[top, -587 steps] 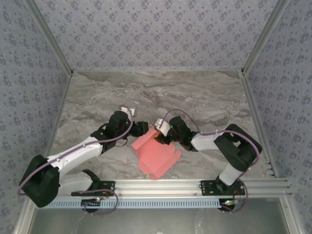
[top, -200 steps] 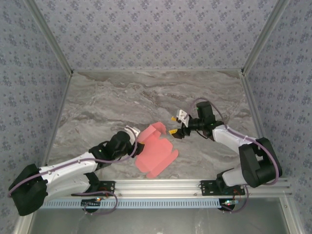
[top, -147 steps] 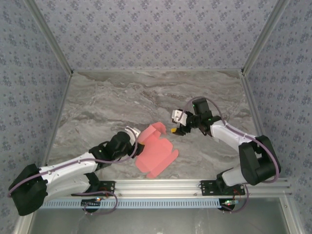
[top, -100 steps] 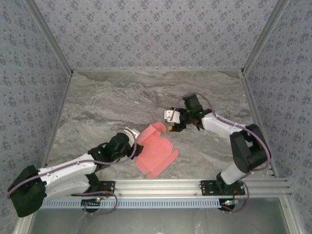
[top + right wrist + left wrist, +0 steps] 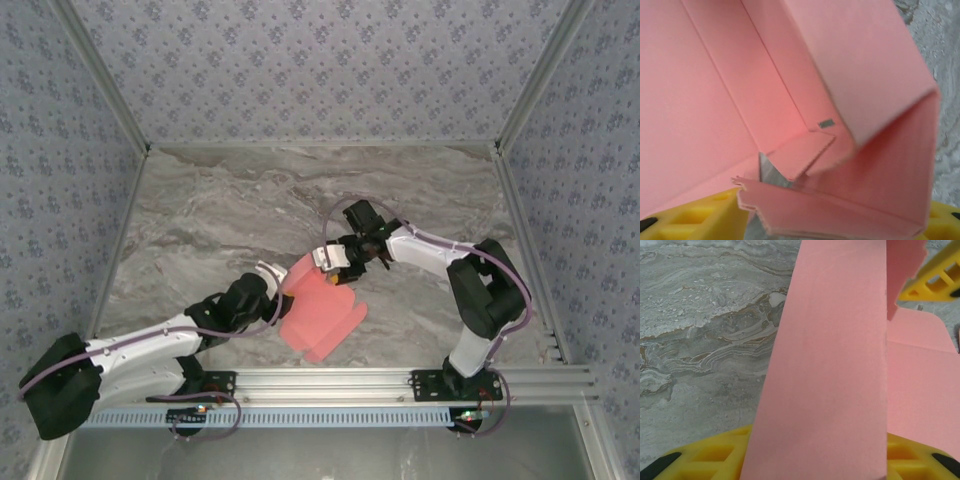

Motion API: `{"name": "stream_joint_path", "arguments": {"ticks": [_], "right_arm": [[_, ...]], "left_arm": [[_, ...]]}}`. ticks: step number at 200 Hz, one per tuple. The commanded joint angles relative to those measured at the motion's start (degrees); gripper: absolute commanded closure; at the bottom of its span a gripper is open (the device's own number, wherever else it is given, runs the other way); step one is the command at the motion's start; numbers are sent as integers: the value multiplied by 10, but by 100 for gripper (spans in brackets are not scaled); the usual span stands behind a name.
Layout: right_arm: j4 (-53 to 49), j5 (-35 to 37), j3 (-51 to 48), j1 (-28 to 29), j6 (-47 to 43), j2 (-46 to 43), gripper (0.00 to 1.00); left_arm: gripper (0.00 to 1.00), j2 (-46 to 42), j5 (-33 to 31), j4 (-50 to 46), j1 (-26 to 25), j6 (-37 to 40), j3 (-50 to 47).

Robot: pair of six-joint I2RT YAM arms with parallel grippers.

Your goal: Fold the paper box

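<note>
the paper box (image 5: 322, 318) lies on the counter (image 5: 200, 210) between the arms. it could slide or crease wrongly if the two sides are pulled unevenly. it is thin salmon-pink card, with the far end folded up and the near flaps flat. left claw (image 5: 279, 298) and right claw (image 5: 335, 268) both have card between their fingers; whether they pinch it i cannot tell.

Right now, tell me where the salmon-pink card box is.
In the top view, the salmon-pink die-cut card box lies partly folded on the grey marble table, slightly nearer than centre, with the left claw at its left edge and the right claw at its far flap.
</note>
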Motion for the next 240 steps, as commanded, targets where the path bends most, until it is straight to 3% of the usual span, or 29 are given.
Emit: {"name": "stream_joint_path", "arguments": {"ticks": [1,99,171,240], "right_arm": [[4,-15,-6,8,18,1,40],[109,-43,-25,4,163,-7,63],[371,52,-124,15,398,-26,64],[413,6,-133,39,389,11,63]], "left_arm": [[56,8,-5,9,-5,-10,6],[58,2,-16,17,-4,-24,2],[59,-11,-28,26,-4,-39,-5],[59,3,-17,46,-4,-18,-2]]}}
